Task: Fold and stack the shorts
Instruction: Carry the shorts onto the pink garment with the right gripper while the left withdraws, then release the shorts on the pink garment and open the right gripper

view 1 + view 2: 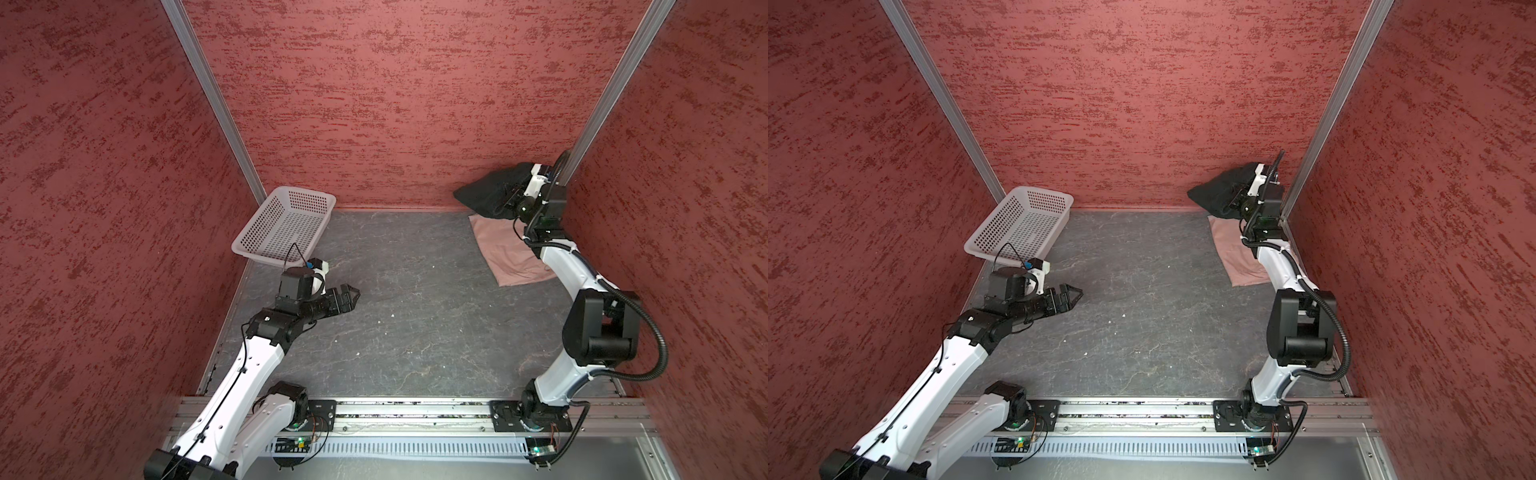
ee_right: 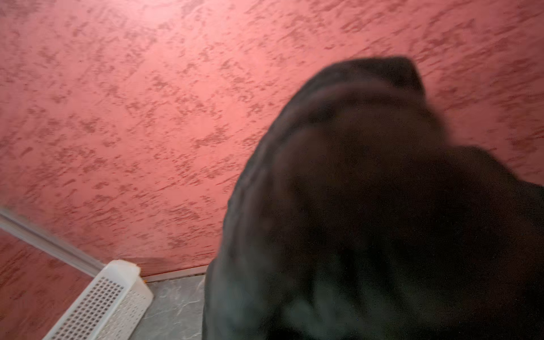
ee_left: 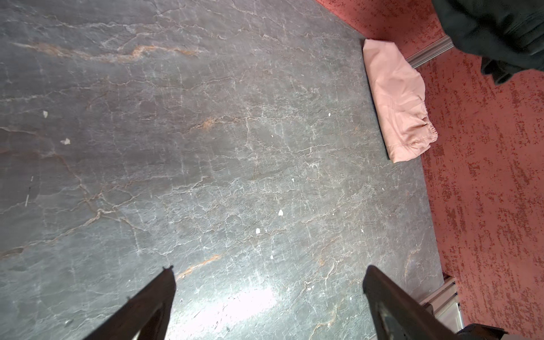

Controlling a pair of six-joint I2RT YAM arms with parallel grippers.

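Observation:
The black shorts (image 1: 484,195) (image 1: 1217,193) hang bunched in the air at the far right corner, with my right gripper (image 1: 509,200) (image 1: 1235,198) shut on them. In the right wrist view the black shorts (image 2: 368,206) cover the lower right of the picture and hide the jaws. Just below them the pink shorts (image 1: 505,253) (image 1: 1235,253) (image 3: 397,106) lie folded flat on the table by the right wall. My left gripper (image 1: 352,294) (image 1: 1074,293) (image 3: 269,269) hovers open and empty over the left part of the table, far from both pairs.
A white perforated basket (image 1: 306,193) (image 1: 1038,192) (image 2: 103,303) stands tilted in the far left corner, just behind my left wrist. Red textured walls close in the dark marbled table (image 1: 415,311) on three sides. The arm bases sit on a rail along the front edge.

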